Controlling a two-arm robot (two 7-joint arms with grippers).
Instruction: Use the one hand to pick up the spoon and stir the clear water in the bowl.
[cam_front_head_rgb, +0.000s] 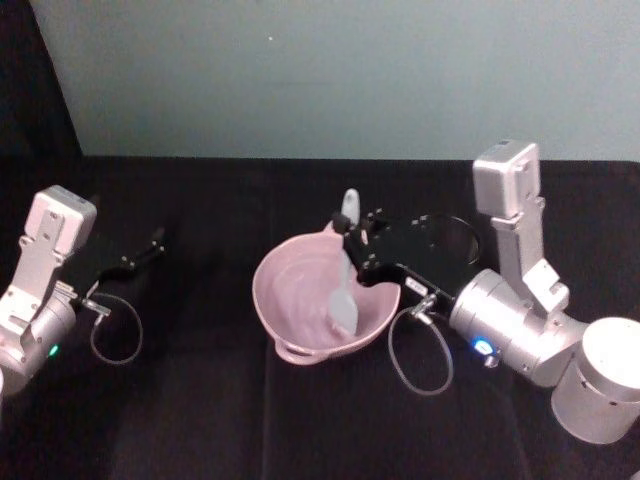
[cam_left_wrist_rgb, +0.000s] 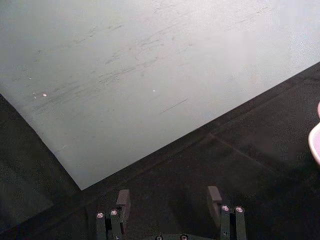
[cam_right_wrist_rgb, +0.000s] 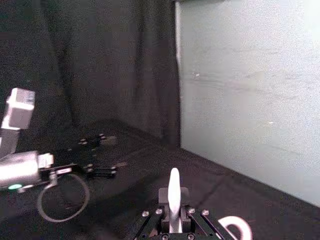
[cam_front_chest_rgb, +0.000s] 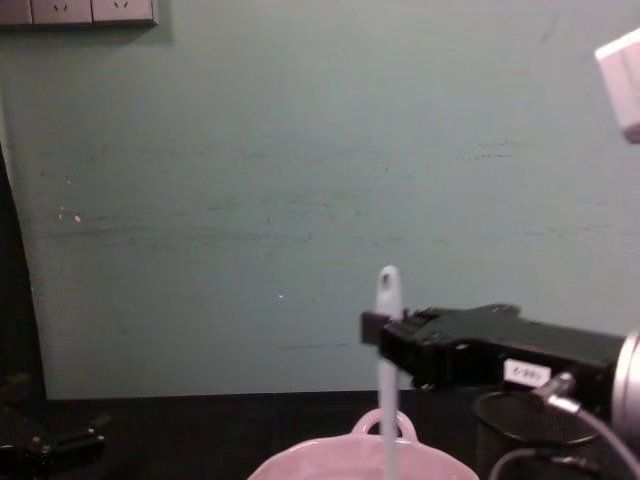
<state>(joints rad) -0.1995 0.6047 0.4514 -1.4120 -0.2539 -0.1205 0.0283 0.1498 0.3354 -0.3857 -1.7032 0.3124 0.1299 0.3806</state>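
Now clenching the spoon (cam_front_head_rgb: 343, 300) in the bowl (cam_front_head_rgb: 275, 300) with right pincer (cam_front_head_rgb: 353, 241), left pincer (cam_left_wrist_rgb: 168, 196) released well aside, risks shoving it by stirring wide.

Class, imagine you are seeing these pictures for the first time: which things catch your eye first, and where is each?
The pale-pink bowl stands out at the middle of the black table. The right gripper, reaching in from the right, is shut on a white spoon that stands nearly upright with its flat head down in the bowl. The left gripper is open at the table's left side, apart from the bowl.
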